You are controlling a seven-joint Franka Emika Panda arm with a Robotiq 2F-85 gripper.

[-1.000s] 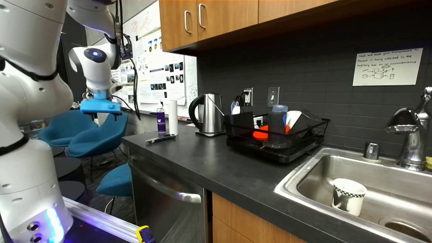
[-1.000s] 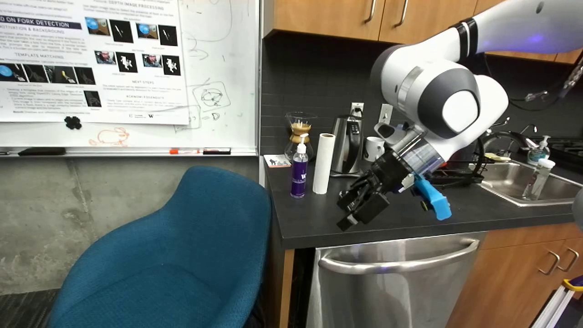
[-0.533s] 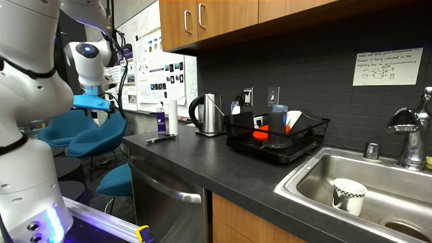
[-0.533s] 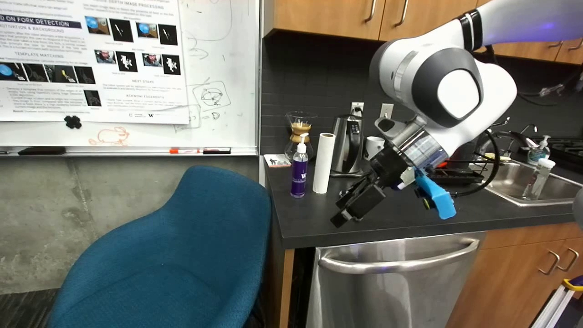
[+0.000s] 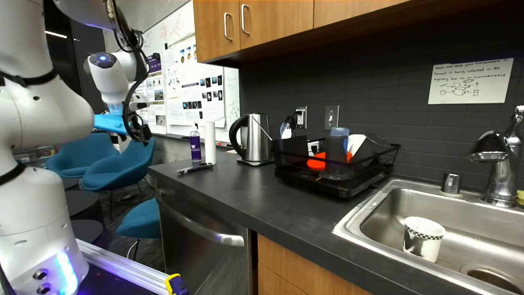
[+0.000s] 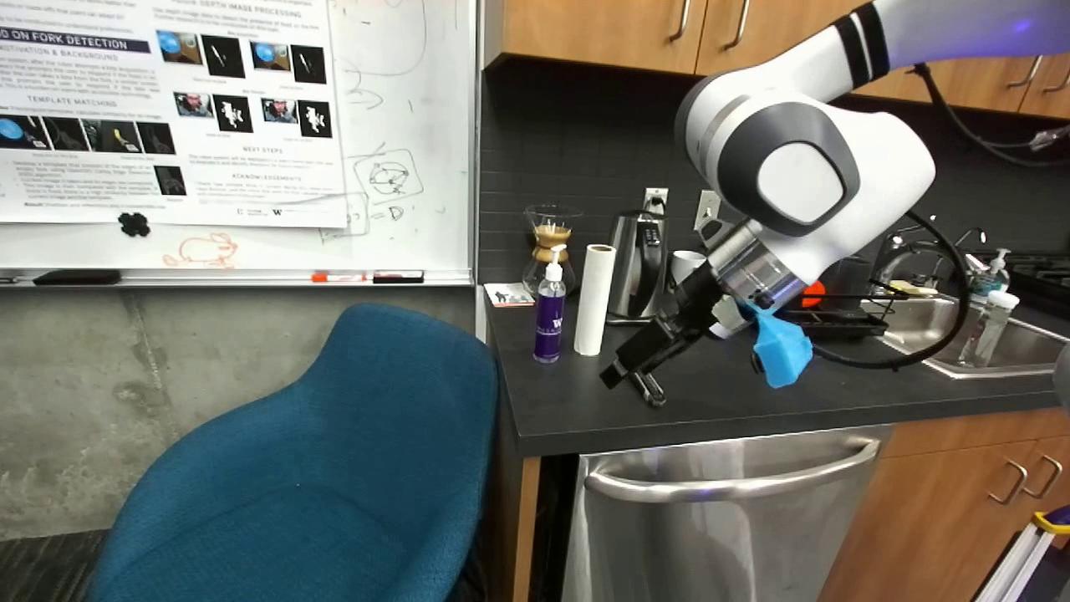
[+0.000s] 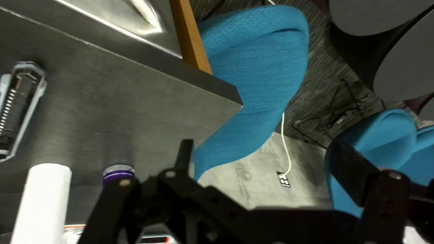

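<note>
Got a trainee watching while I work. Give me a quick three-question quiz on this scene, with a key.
1. True or false: in the wrist view, the gripper is open with nothing between its fingers.
2. In both exterior views, what stands between the spray bottle and the kettle? A. dish rack; B. white roll; C. faucet.
3. Fill in: the checkered mug sits in the ____.

Key: 1. True; 2. B; 3. sink.

I saw a white mug (image 5: 423,239) with a checkered band — it was inside the steel sink (image 5: 470,221). A black dish rack (image 5: 327,185), which contained a red object (image 5: 317,162), stood near this sink on the counter (image 5: 282,213). I observed also a blue chair (image 6: 326,451) — and behind it a whiteboard (image 6: 410,75) with a printed poster (image 6: 167,109).
</note>
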